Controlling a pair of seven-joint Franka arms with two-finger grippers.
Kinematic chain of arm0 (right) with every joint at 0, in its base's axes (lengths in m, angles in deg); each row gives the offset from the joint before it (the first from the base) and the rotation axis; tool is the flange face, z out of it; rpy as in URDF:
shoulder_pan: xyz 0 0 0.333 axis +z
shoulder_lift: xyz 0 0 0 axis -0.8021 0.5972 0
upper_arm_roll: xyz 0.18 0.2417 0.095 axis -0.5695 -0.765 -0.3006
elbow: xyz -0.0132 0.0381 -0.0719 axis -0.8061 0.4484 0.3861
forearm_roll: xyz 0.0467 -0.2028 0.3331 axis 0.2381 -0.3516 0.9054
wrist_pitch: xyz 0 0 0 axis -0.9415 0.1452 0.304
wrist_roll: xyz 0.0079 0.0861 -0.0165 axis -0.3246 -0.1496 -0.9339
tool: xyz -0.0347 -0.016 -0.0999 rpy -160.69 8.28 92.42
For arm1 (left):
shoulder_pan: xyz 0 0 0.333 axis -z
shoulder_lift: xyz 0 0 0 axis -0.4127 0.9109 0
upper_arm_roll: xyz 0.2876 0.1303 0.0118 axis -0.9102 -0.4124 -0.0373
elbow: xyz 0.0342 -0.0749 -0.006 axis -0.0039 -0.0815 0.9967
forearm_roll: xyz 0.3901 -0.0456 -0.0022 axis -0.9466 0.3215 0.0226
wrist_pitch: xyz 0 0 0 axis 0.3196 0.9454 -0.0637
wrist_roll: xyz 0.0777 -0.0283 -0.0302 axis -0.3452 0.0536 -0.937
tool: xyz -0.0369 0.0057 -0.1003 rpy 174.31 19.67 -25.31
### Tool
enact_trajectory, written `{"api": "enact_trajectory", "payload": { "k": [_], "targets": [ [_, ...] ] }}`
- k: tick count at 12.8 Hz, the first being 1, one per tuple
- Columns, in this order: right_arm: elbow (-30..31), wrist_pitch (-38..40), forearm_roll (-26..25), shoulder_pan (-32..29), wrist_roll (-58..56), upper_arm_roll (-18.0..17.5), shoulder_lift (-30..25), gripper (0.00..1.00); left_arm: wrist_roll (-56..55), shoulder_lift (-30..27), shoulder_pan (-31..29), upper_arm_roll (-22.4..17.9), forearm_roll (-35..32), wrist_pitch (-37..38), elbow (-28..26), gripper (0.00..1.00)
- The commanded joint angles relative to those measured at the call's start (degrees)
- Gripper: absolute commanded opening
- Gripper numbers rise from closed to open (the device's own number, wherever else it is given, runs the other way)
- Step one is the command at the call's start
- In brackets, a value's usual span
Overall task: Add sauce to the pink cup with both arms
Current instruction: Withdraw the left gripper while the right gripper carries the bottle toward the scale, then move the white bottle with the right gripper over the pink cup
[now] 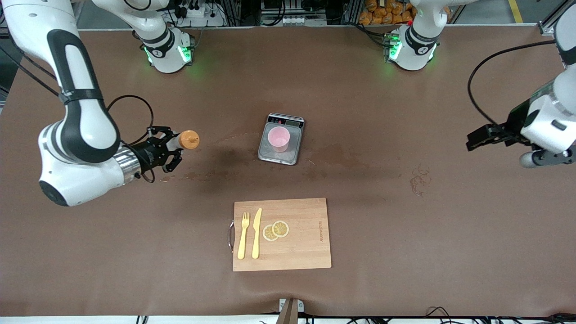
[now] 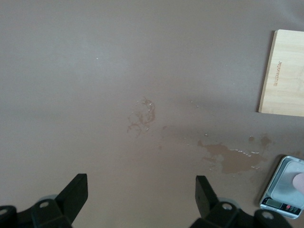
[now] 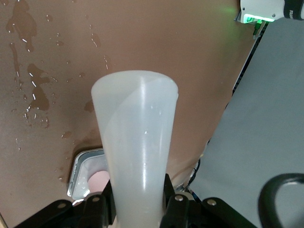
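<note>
Right tool (image 1: 167, 148) pinches the sauce bottle (image 1: 182, 140) on its side above the counter (image 1: 405, 234), toward the right arm's end; orange cap aims at the pink cup (image 1: 278, 138). Bottle contents unreadable. Cup stands on the grey scale (image 1: 282, 155); nothing visible inside it. Left tool (image 2: 141, 199) moves, fingers spread, to one side of the wet stains (image 2: 232, 159).

table (image 1: 405, 252): we see a brown covering with wet stains | scale (image 1: 281, 153): we log it resting on the table mid-surface, our landmark | cutting board (image 1: 306, 252): we find it flat on the table, nearer the front camera than the scale, well apart from it | stains (image 1: 342, 157): we note them just beside the scale
</note>
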Motion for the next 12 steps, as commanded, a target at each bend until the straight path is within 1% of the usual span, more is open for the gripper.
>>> {"api": "enact_trajectory", "payload": {
  "k": [1,2,3,4,10,11,12],
  "targets": [
    [-0.12,-0.39,-4.63,3.68,7.04,0.34,-1.14,0.37,1.98,-3.95,1.11,-1.8,1.25,0.19,-3.35,1.0],
    [-0.12,-0.39,-5.26,4.65,8.81,0.34,-1.31,0.36,1.98,-5.96,1.03,-1.8,1.25,0.11,-5.36,1.0],
    [-0.12,-0.39,-5.36,5.79,11.26,0.34,-1.31,0.36,1.98,-8.41,0.76,-1.45,1.34,-1.63,-8.34,1.0],
    [-0.73,-0.39,-5.53,7.28,13.64,0.34,-1.31,0.36,2.07,-8.87,0.59,-1.36,1.43,-2.17,-8.63,1.0],
    [-1.27,-0.48,-8.52,14.75,25.68,0.34,-0.88,0.35,2.16,-8.35,0.94,-1.1,0.72,-2.09,-5.64,1.0],
    [-1.18,-0.57,-9.39,16.42,27.44,0.34,-0.52,0.35,2.16,-8.44,1.02,-1.1,1.07,-2.0,-5.64,1.0],
    [-1.18,-0.74,-11.32,18.09,29.63,0.34,-0.17,0.34,2.33,-8.52,0.85,-1.1,1.07,-1.83,-5.64,1.0]
  ]
}}
